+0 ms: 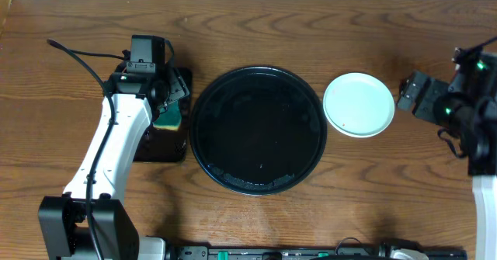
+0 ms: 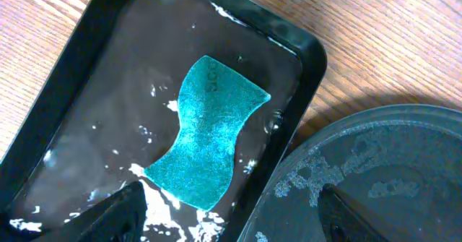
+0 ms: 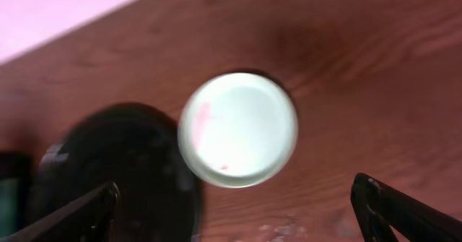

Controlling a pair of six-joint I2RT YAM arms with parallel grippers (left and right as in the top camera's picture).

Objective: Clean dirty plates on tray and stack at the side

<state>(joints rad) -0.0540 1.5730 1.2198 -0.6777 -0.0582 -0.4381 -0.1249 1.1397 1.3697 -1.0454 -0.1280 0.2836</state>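
The round black tray [image 1: 203,128] lies mid-table, wet, with no plates on it. A mint plate [image 1: 359,105] sits on the wood just to its right; whether others lie under it I cannot tell. In the right wrist view the plate [image 3: 238,128] shows faint red specks. My right gripper [image 1: 409,93] hangs open to the right of the plate and apart from it, its fingers [image 3: 404,213] wide with nothing between them. My left gripper [image 1: 172,95] is open above a teal sponge [image 2: 209,130], holding nothing; one finger [image 2: 123,213] shows at the lower left.
The sponge [image 1: 169,120] lies in a small rectangular black tray [image 2: 79,68] holding water, left of the round tray [image 2: 390,162], whose rim nearly touches it. Bare wood surrounds both trays. A cable [image 1: 78,58] runs over the left arm.
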